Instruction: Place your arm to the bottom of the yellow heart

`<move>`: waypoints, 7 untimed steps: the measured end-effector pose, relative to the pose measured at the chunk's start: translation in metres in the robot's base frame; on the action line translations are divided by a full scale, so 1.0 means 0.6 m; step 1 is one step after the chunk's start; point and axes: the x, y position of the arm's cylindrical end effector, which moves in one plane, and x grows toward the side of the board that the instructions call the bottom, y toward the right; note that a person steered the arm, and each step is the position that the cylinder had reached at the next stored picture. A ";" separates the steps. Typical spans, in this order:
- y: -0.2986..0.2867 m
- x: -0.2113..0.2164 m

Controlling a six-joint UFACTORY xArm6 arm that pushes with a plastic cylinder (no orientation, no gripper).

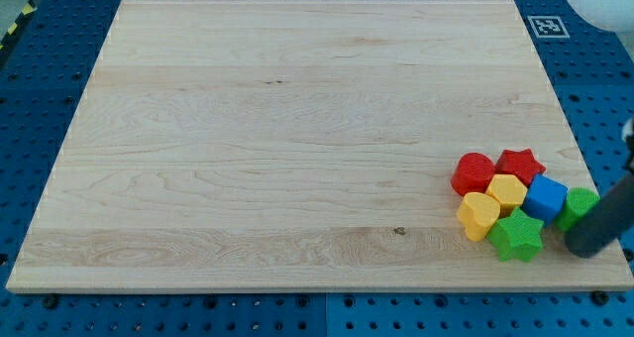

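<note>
The yellow heart (477, 216) lies on the wooden board (297, 139) at the lower right, at the left edge of a tight cluster of blocks. Around it are a red cylinder (473, 171), a red star (521, 165), a yellow hexagon (507, 192), a blue cube (545, 197), a green star (516, 237) and a green block (578, 206) of unclear shape. My dark rod enters from the view's right edge, and my tip (582, 246) rests near the board's right edge. It is just right of the green star, below the green block, and well right of the yellow heart.
A blue pegboard (30, 129) surrounds the board. A fiducial tag (546, 26) sits at the top right beyond the board's corner. A white object (599, 0) shows at the view's top right.
</note>
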 end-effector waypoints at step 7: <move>-0.479 -0.047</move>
